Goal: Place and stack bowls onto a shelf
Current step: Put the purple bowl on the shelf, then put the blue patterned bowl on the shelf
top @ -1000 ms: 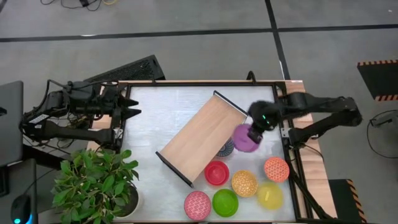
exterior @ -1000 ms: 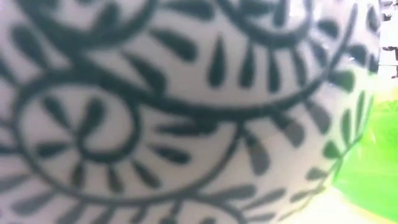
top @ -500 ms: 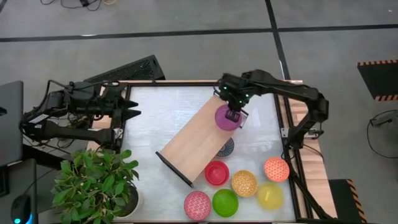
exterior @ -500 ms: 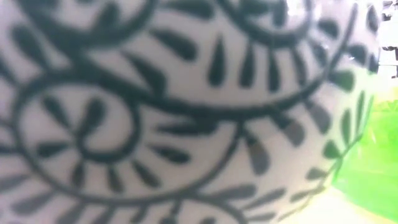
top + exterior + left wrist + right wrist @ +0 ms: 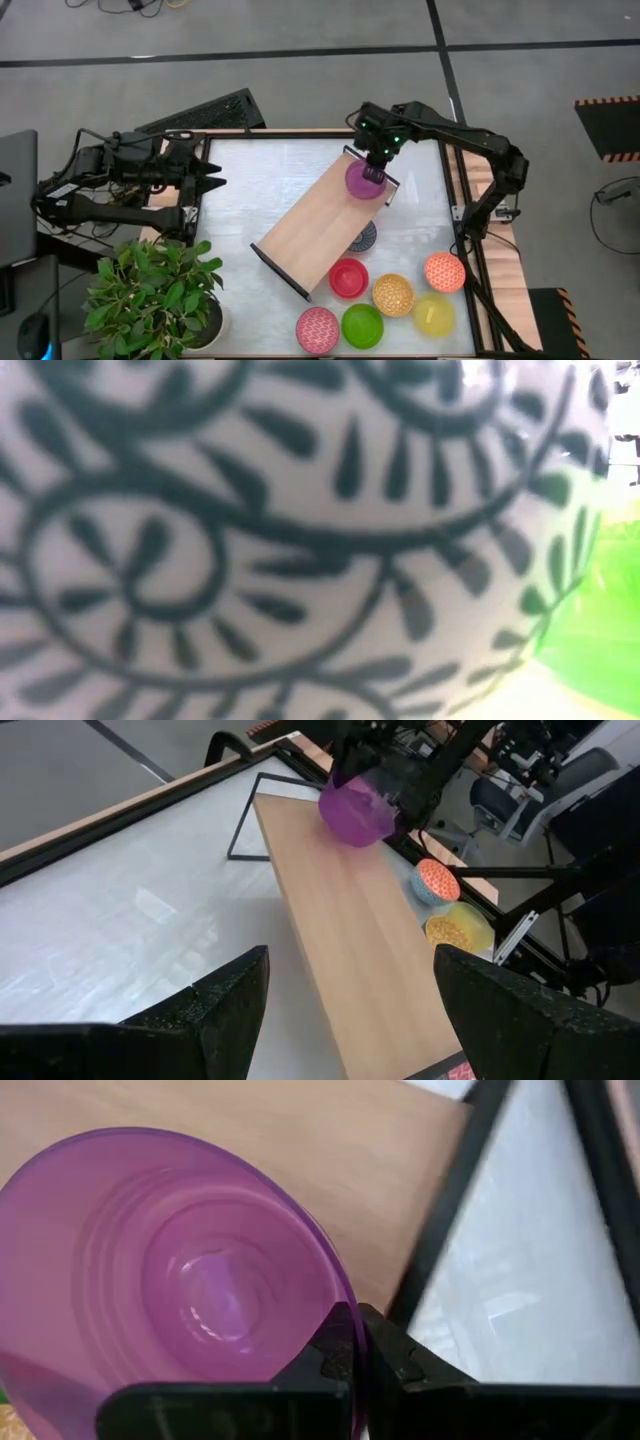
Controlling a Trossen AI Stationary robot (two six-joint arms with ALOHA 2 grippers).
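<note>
Purple bowl (image 5: 364, 180) in right tool (image 5: 373, 172), now farther along shelf (image 5: 320, 222).

From straight overhead we see the whole table (image 5: 260, 190) and both arms. Our low camera is blocked by a patterned pot (image 5: 280, 540) pressed close. The left wrist camera looks along the shelf (image 5: 360, 950) toward the purple bowl (image 5: 355, 810), which the right wrist camera views very near.
</note>
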